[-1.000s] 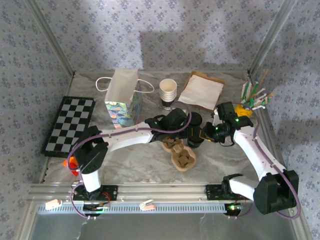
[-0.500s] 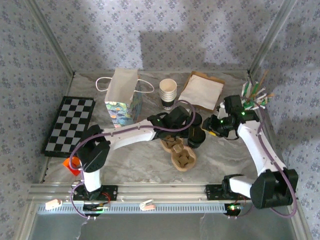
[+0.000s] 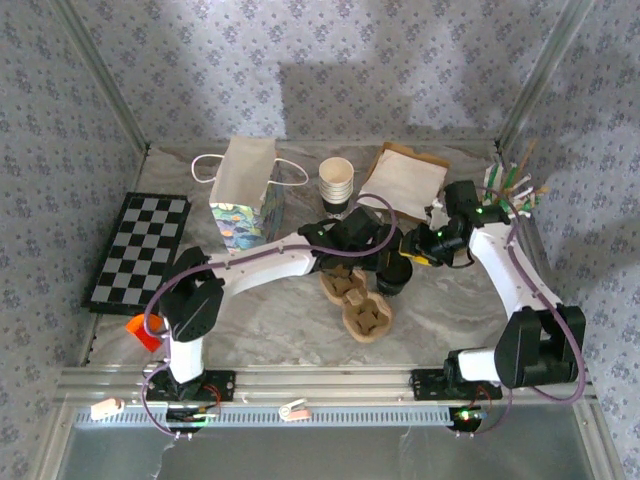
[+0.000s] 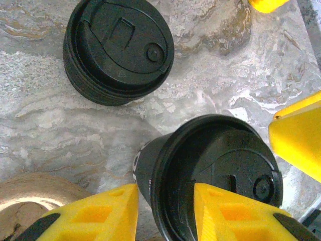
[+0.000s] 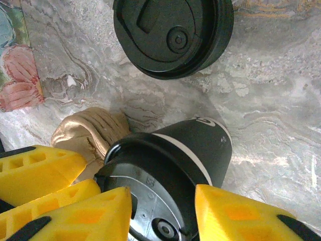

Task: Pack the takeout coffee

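Since the near cup (image 4: pixel 145 173), mid-worktop (image 3: pixel 270 320) just right of the carrier (image 3: pixel 362 312), looks light, thin-walled, crushable and slick, grasp it under the lid (image 4: pixel 220 170); left pincer (image 4: pixel 165 203) hangs part-open above it, and right pincer (image 5: pixel 163 211) flanks it, grip undetermined.

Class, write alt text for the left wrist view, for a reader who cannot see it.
A black-lidded coffee cup sits on a marbled table, its near rim in the gap between two yellow fingers at the bottom edge. A second black lid lies beyond it, apart, and another yellow finger pokes in from the right.
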### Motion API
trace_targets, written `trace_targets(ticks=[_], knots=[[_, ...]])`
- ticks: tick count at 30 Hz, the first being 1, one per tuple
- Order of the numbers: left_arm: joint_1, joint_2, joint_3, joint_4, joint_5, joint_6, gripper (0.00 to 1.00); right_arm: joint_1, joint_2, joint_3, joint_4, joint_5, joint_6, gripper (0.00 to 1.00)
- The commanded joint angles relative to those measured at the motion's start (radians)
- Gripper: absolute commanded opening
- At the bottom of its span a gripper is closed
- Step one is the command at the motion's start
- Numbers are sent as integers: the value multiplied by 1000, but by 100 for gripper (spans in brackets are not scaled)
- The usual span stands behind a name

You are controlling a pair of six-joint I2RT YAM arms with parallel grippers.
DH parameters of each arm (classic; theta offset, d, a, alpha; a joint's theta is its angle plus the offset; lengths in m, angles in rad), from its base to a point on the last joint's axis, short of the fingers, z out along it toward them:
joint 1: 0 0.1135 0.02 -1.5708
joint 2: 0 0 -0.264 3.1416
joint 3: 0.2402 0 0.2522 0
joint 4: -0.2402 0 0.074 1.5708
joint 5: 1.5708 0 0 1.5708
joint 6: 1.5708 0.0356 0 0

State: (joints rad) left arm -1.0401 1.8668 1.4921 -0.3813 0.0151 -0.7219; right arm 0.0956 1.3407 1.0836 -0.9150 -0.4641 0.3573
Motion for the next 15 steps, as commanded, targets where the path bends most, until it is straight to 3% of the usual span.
trace_targets(ticks=[1,9,15], knots=[[6,21,55,-13,28,17,35,-2,22,25,1,-11,-15,38],[6,76,98,-28,58,55,32,4,32,-3,13,-26,-11,31],[6,77,79,-44,62,80,30,22,-5,-16,-10,-10,-12,33]])
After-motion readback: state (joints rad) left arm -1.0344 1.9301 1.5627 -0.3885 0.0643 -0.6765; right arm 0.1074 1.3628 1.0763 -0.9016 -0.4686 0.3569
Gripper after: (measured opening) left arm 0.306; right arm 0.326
